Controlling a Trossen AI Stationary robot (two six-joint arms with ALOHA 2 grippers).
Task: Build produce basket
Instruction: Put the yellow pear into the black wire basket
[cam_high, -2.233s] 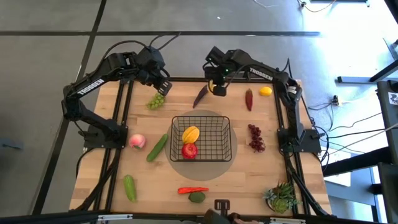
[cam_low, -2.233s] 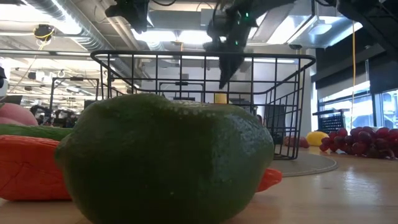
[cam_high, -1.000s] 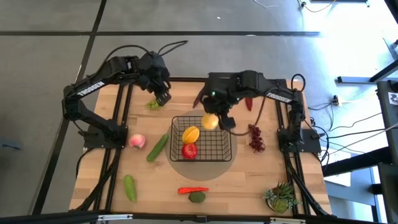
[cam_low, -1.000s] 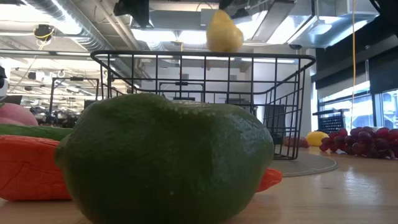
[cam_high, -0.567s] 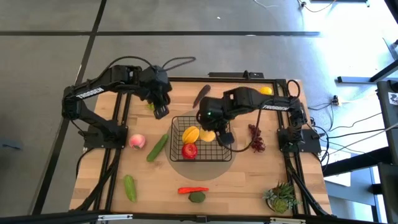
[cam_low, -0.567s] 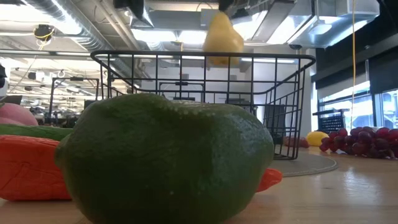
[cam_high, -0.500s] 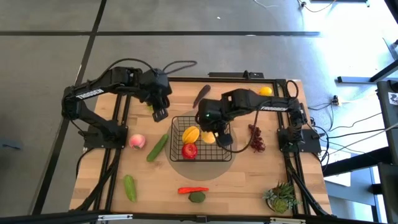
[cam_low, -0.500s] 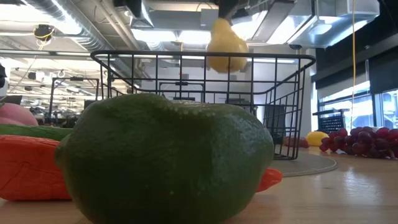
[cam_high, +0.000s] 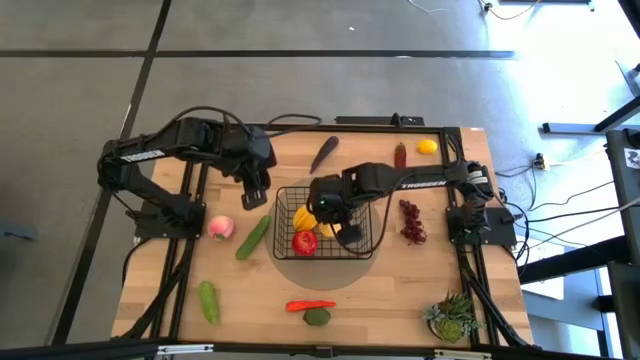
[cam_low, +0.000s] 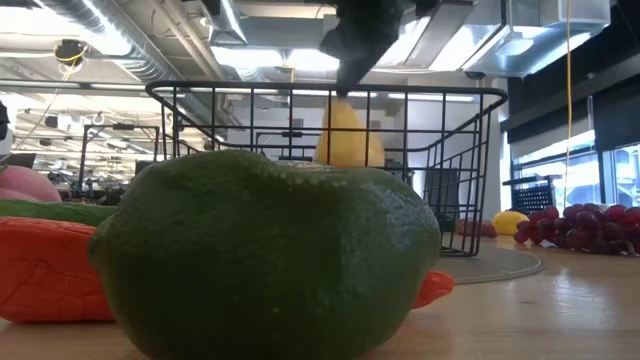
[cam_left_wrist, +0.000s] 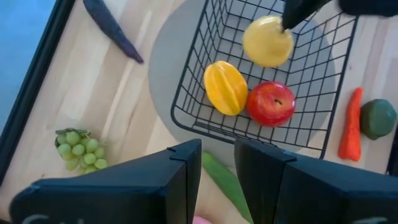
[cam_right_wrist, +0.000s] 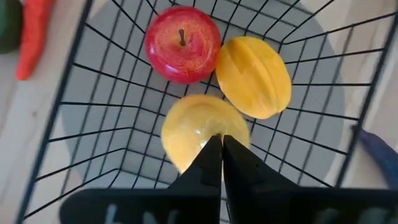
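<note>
**Pear held over the basket by the right end effector**

The basket (cam_high: 328, 222) is set near the middle of the tabletop (cam_high: 420, 290), on a grey round mat (cam_high: 325, 275). The right end effector (cam_high: 332, 215) is lowered into the basket from above, its fingers (cam_right_wrist: 214, 163) pressed together on the top of a yellow pear (cam_right_wrist: 202, 132). The pear is seen hanging directly under the fingertips, inside the basket's walls; whether it touches the basket floor cannot be told. Beside it in the basket are an orange-yellow fruit (cam_high: 305, 213) and a red apple (cam_high: 304, 241), the apple lying nearer the front edge.

The left end effector (cam_high: 252, 193) is held above the tabletop just off the basket's left side, its fingers (cam_left_wrist: 180, 180) standing a little apart with nothing seen between them. It is well clear of the pear.

Outside the basket, green grapes (cam_left_wrist: 79, 148) lie toward the far left corner and a dark eggplant (cam_high: 324, 153) near the far edge. A dark red chilli (cam_high: 400, 155) and a lemon (cam_high: 427, 147) lie toward the far right corner, and dark grapes (cam_high: 411, 220) near the right edge beside the basket. A peach (cam_high: 220, 227) and a cucumber (cam_high: 253, 236) are found left of the basket, a second cucumber (cam_high: 208, 301) toward the near left corner. A red pepper (cam_high: 310, 305) and a green fruit (cam_high: 317, 317) lie at the front edge, a potted plant (cam_high: 452, 316) at the near right corner.
</note>
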